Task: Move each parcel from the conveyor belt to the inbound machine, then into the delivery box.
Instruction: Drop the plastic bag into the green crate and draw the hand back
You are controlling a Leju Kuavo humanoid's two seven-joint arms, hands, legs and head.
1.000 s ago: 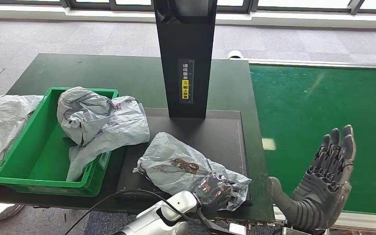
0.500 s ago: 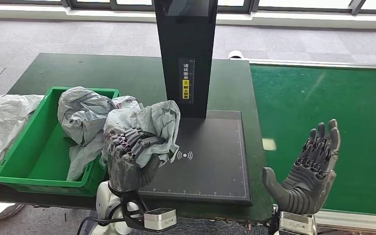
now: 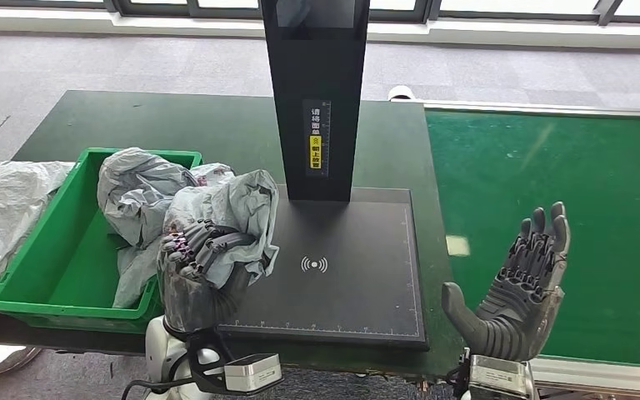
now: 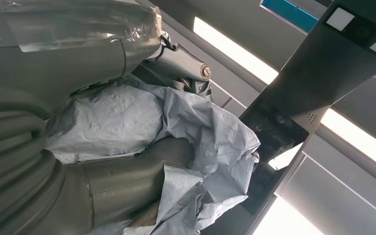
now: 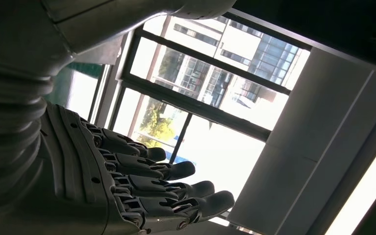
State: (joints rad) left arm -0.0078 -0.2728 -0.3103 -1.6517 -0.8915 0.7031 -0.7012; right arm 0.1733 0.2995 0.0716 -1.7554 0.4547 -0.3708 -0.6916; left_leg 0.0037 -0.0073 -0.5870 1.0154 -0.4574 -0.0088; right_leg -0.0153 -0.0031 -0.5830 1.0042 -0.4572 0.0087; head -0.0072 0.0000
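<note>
My left hand [image 3: 196,271] grips a crumpled grey parcel [image 3: 235,212] lifted above the left edge of the black inbound machine pad [image 3: 342,275], next to the green delivery box [image 3: 58,250]. The left wrist view shows the same grey parcel [image 4: 127,117] wrapped in my left hand [image 4: 54,186]. Another grey parcel [image 3: 137,196] lies in the green box, draped over its right rim. My right hand [image 3: 517,292] is raised, palm up and fingers apart, holding nothing, over the near edge of the green conveyor belt [image 3: 550,192]. The right wrist view shows that hand [image 5: 127,191] with fingers spread.
The machine's black scanner column [image 3: 315,92] stands at the back of the pad. A further grey bag [image 3: 0,212] lies on the dark table [image 3: 175,125] left of the box. Grey carpet and windows lie beyond the table.
My left hand has lifted the grey parcel off the pad and carried it left toward the green box. My right hand has dropped slightly and drifted left.
</note>
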